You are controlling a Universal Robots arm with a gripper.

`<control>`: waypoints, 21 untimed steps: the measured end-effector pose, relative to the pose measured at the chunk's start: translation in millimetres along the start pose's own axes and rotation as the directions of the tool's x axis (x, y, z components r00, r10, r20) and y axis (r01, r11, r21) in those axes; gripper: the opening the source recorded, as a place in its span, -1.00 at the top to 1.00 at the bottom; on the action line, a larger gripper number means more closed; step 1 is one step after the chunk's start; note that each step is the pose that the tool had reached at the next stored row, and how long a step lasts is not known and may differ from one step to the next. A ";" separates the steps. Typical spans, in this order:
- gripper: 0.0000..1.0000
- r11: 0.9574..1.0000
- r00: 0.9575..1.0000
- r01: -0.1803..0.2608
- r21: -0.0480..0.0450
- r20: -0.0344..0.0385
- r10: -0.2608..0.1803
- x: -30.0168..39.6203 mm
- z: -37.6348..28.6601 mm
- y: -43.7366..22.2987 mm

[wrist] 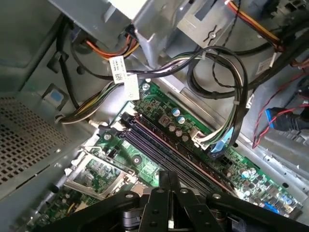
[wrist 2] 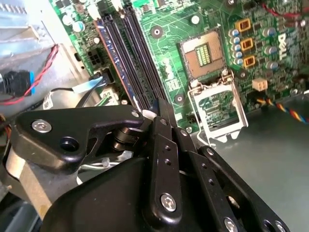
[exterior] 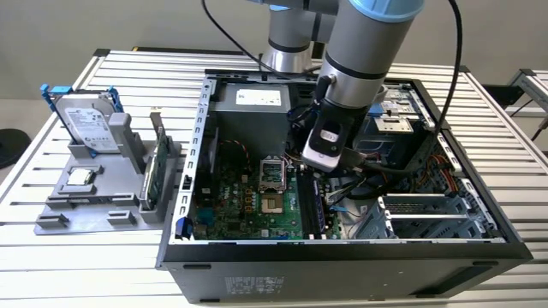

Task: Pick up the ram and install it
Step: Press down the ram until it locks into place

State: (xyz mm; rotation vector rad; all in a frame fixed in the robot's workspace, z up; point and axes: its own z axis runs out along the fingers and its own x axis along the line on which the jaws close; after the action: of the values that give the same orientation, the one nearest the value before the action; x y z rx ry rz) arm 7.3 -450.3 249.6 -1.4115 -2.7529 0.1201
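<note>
The gripper was down inside the open computer case, over the row of memory slots on the green motherboard. In both wrist views its two black fingers lay pressed together, tip to tip, with no board visible between them.

The ram appeared to stand already in one of the slots – a long dark stick seen edge-on, with a bluish-red line along its top, just beside the empty black slots. In the first wrist view the same stick ran away from the fingertips, so its long axis lay in line with the slots and one end sat directly under or just beside the closed tips. Whether the tips touched its top edge I could not tell.

In the exterior view the arm's wrist hung over the slots, to the exterior view's right of the processor socket. Well apart, outside the case on the exterior view's left, a grey tray carried the hard drive and the green expansion card – neither near the gripper.
</note>
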 end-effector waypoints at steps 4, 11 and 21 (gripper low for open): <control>1.00 0.999 0.999 -0.051 0.000 -0.004 0.051 0.0 0.0 0.0; 1.00 0.992 0.992 -0.128 0.000 -0.010 0.128 0.0 0.4 0.1; 1.00 0.962 0.962 -0.273 0.002 -0.023 0.273 0.0 0.5 0.1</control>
State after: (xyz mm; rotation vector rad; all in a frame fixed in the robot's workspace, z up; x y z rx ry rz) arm 7.4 -450.3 249.1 -1.7737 -2.5243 0.1112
